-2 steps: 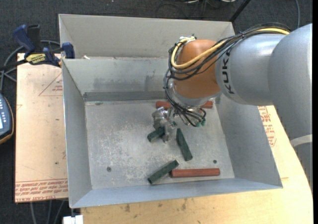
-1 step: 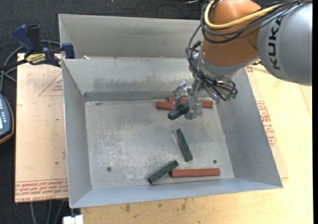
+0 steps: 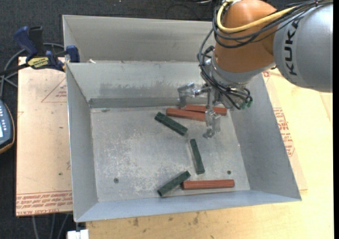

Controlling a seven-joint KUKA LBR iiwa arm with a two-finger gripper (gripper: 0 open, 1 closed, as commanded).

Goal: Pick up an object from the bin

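Observation:
My gripper [image 3: 200,107] hangs low over the back right part of the bin, its two fingers spread apart and open. One finger [image 3: 186,93] stands behind a long red bar [image 3: 183,112] and the other [image 3: 212,124] in front of it, so the bar lies across the gap between them, on the floor. The bar's right end is partly hidden by the gripper. A dark green bar [image 3: 171,124] lies aslant just left of the front finger. Another dark green bar [image 3: 196,156] lies nearly lengthwise a little in front of the gripper.
Near the bin's front wall lie a third dark green bar [image 3: 173,183] and another red bar [image 3: 208,184], end to end. The arm with its orange cover and cables reaches in from the upper right, above the bin's right wall.

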